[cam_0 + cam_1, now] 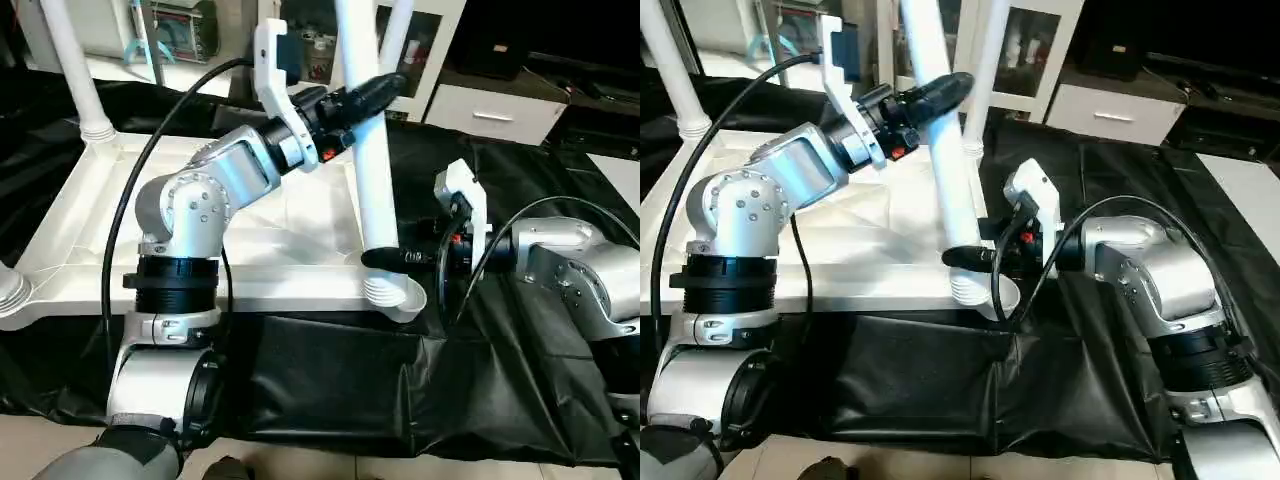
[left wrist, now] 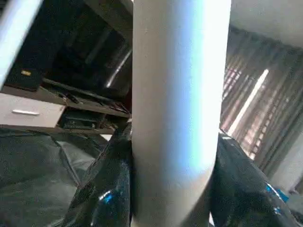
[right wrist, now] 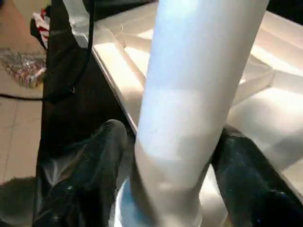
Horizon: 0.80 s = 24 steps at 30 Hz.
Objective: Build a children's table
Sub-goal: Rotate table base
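The left tool (image 1: 385, 90) pinches a white leg (image 1: 372, 180) standing at the tabletop's (image 1: 70, 215) four o'clock corner socket (image 1: 398, 296) on the black-draped worktop (image 1: 330, 385), while the right tool (image 1: 385, 258) brackets its ribbed base, contact unclear.

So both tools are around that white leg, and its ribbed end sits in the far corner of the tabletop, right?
Not the far corner. The leg stands with its ribbed end in the near corner socket of the tabletop, as the left eye view shows. The left tool is around it higher up, the right tool low down.
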{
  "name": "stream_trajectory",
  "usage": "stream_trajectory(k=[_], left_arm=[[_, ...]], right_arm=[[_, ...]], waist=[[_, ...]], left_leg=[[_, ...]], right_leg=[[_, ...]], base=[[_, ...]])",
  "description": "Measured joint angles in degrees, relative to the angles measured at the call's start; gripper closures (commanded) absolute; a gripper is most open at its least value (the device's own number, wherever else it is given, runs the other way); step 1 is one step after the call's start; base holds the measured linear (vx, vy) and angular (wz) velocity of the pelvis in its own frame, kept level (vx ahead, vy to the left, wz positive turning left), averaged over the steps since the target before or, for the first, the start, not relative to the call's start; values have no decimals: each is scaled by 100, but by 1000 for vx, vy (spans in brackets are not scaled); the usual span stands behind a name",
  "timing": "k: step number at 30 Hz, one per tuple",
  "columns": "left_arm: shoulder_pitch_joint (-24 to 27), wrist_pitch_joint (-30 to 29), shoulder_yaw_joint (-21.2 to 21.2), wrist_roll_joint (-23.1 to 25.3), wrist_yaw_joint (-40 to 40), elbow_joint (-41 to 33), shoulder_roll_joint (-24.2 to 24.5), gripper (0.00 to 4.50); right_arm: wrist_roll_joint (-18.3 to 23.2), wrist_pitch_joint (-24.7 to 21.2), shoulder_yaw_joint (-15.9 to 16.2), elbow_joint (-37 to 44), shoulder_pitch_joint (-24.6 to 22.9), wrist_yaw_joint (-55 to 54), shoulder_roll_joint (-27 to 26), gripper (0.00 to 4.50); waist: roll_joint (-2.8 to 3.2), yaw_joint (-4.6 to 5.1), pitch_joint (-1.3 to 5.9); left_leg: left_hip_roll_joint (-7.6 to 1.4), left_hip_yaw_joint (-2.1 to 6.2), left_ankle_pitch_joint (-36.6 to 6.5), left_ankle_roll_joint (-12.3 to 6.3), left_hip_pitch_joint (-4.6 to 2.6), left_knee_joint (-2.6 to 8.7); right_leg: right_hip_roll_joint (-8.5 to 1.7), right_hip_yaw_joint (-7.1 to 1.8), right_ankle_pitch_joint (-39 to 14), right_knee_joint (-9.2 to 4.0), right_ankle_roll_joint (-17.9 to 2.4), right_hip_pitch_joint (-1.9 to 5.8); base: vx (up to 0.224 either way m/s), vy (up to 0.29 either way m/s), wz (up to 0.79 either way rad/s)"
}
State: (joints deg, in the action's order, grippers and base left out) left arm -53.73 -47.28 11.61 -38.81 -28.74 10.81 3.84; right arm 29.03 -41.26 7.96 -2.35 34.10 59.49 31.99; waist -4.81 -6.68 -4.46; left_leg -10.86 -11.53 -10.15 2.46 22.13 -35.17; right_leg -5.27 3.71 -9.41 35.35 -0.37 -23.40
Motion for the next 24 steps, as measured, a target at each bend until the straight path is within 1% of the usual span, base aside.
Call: stream_trajectory(k=[1,2,3,4,5,6,7,8,9,10,11,16,20,24], left_arm=[[-36,-16,20,-12,43,31,1,279],[-75,-25,46,-30,74,45,0,279],[-94,-26,57,-41,97,45,-1,279],[-110,-59,83,-62,174,67,-11,279],[-135,-131,124,-82,316,145,-25,279],[-138,-164,158,-83,411,200,-36,279],[-141,-199,209,-82,508,263,-54,279],[-141,-241,238,-74,618,345,-53,279],[-141,-254,268,-66,686,408,-53,279],[-141,-262,278,-52,753,446,-62,279],[-141,-266,294,-18,838,485,-78,279],[-145,-267,394,20,1000,544,-78,279],[-170,-269,432,19,1050,544,-73,279],[-219,-283,423,18,1050,543,-77,279]], right_arm=[[89,-86,-108,0,0,-25,-41,126],[191,-124,-202,3,0,-34,-50,126],[252,-144,-262,5,0,-35,-51,115],[350,-223,-360,7,1,-51,-70,115],[505,-349,-525,6,7,-98,-110,107],[580,-426,-622,5,25,-140,-119,89],[657,-496,-714,0,50,-164,-120,89],[724,-551,-810,0,101,-168,-119,77],[748,-571,-856,2,145,-179,-120,77],[751,-586,-894,2,175,-200,-119,62],[750,-603,-926,1,192,-250,-119,52],[738,-682,-940,-15,193,-470,-157,45],[740,-1069,-902,-12,197,-759,-336,45],[734,-1317,-824,-78,229,-1039,-497,45]], waist=[[0,-4,0],[0,-8,0],[0,-7,0],[0,-6,0],[0,-5,0],[0,-3,0],[0,1,0],[0,3,0],[0,4,0],[0,4,0],[0,5,0],[0,1,0],[0,0,0],[0,-3,0]], left_leg=[[0,0,0,0,1,0],[1,0,0,0,0,-1],[0,0,0,0,-1,-1],[1,0,0,0,-2,-1],[0,1,0,0,-2,-2],[0,1,0,0,-3,-4],[0,2,1,1,-2,-6],[0,3,1,1,-2,-9],[-1,4,1,1,-2,-10],[-1,4,1,1,-2,-11],[0,4,1,1,-2,-12],[0,6,1,1,0,-12],[0,6,1,1,1,-12],[0,7,1,2,1,-12]], right_leg=[[0,0,0,0,0,0],[0,0,0,-1,-1,1],[0,0,0,-1,-1,3],[0,0,0,-1,-1,3],[0,0,1,1,-2,3],[0,0,1,2,-2,3],[0,1,3,3,-1,3],[0,1,4,4,0,3],[0,1,5,4,0,3],[0,1,5,4,0,4],[0,1,5,3,1,5],[0,4,5,1,2,5],[0,4,6,1,2,5],[0,4,6,1,2,5]], base=[[0,0,0],[0,0,0],[0,0,0],[0,0,0],[0,0,0],[0,0,0],[0,0,0],[0,0,0],[0,0,0],[0,0,0],[0,0,0],[0,0,0],[0,0,0],[0,0,0]])
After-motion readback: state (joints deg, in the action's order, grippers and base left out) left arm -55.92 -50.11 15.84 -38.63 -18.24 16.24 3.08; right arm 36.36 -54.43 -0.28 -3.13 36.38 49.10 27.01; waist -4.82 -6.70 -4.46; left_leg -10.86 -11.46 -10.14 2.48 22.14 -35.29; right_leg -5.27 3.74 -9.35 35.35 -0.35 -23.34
